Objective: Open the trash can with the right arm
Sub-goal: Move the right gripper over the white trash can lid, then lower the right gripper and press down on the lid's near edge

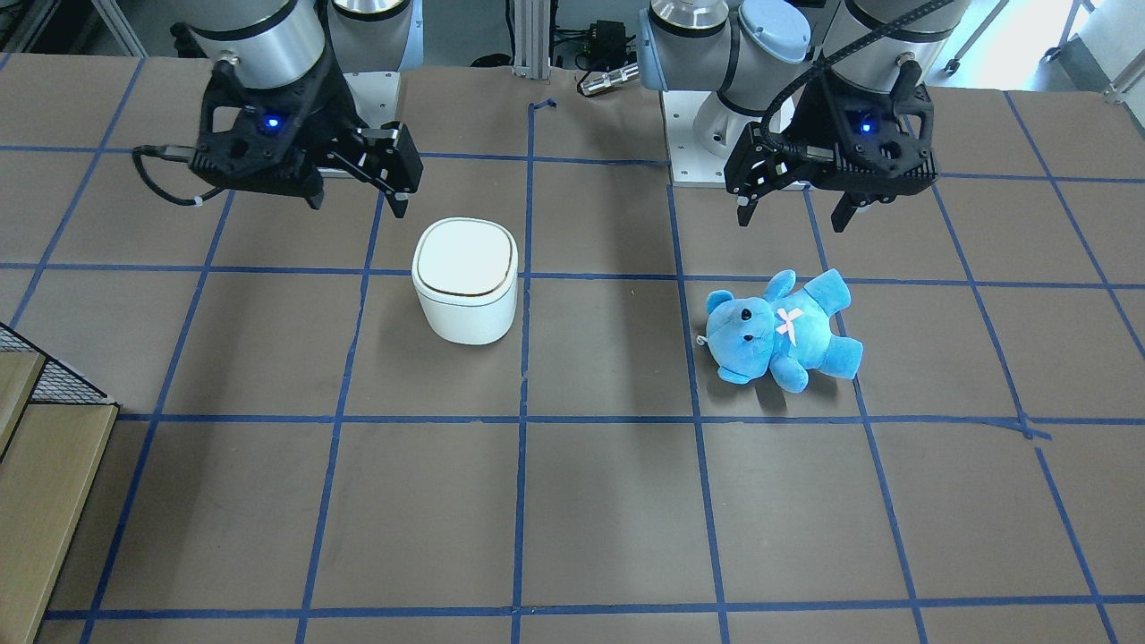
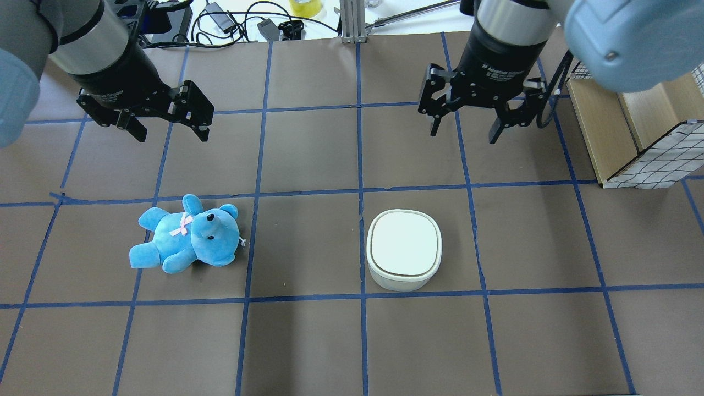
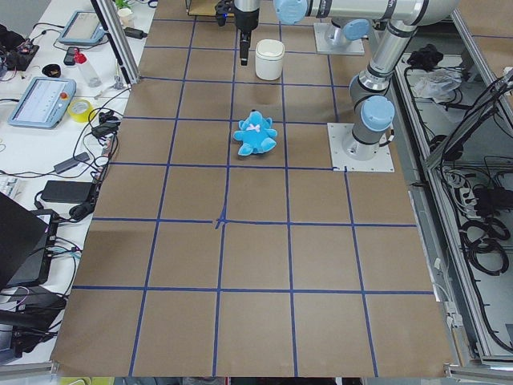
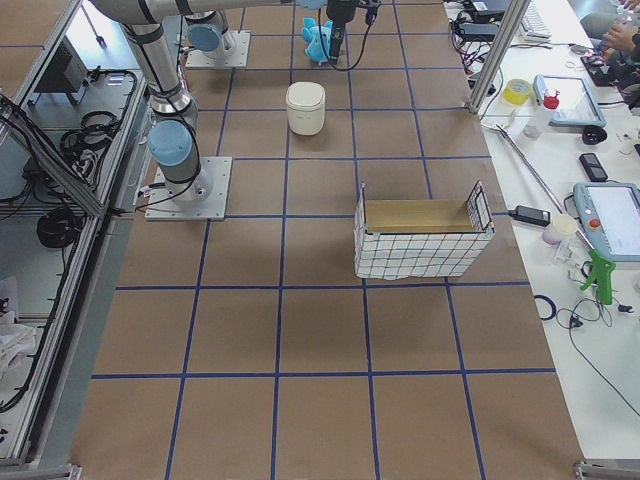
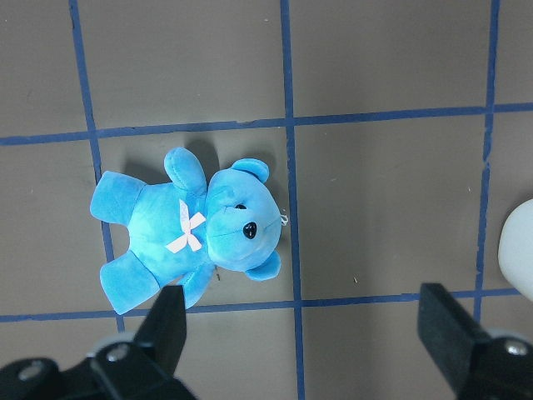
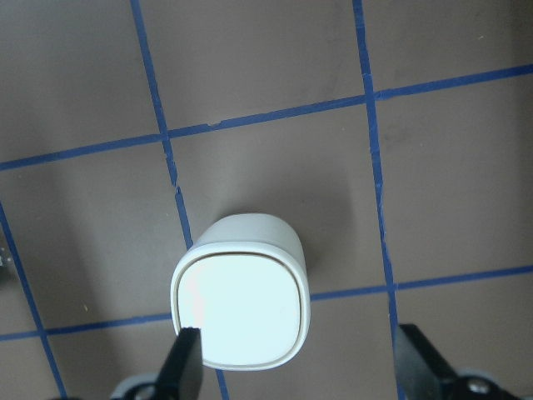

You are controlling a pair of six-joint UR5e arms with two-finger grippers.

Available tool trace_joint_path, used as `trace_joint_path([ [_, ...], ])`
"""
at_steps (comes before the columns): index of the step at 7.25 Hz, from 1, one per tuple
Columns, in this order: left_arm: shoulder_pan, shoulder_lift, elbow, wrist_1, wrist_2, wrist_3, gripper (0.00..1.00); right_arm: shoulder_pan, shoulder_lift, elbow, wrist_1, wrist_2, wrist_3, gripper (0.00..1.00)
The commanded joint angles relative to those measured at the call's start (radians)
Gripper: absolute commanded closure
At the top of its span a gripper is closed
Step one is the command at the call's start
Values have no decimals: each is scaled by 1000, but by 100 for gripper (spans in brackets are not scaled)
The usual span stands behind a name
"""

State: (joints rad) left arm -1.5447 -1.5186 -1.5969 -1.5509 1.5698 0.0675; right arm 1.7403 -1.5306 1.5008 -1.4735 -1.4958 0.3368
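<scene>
Two grippers hang above the matte brown tabletop [image 2: 308, 341], which is crossed by a grid of blue tape lines [image 2: 360, 165]. I read both sets of fingers as spread wide, holding nothing.

The trash can [image 2: 404, 250] stands upright around the middle of the tabletop, on the right arm's side, well away from every edge. It is smooth white plastic in a rounded-square shape. Its flat lid [image 2: 405, 245] is shut, with a thin brown line running round it.

The right gripper [image 2: 462, 135] is high above the can and clear of it. There is bare tabletop on all four sides of the can.

The plush blue teddy bear [image 2: 187, 242] lies on its back well apart from the can, toward the left end, under the left gripper [image 2: 168, 131]. A wooden box with mesh sides [image 2: 632, 143] sits farther toward the right end.

The right wrist view gives me what the fixed cameras don't: I look straight down on the lid, with the can low in the frame and one of the fingers [image 6: 187, 362] overlapping its near corner. The side views show both grippers too small to judge.
</scene>
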Motion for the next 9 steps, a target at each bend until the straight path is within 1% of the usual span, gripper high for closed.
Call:
trace_joint_path([
  [1,0,0,0,0,-1,0,0,114,1,89,-43,-41,141,77],
  [2,0,0,0,0,-1,0,0,119,6,148,-53,-29,142,100],
  [4,0,0,0,0,1,0,0,119,12,270,-135,0,139,100],
  [5,0,0,0,0,1,0,0,119,15,316,-207,8,145,100],
  [6,0,0,0,0,1,0,0,119,15,350,-235,9,143,100],
  [7,0,0,0,0,1,0,0,119,18,366,-260,41,143,100],
  [9,0,0,0,0,1,0,0,119,30,372,-269,42,146,100],
])
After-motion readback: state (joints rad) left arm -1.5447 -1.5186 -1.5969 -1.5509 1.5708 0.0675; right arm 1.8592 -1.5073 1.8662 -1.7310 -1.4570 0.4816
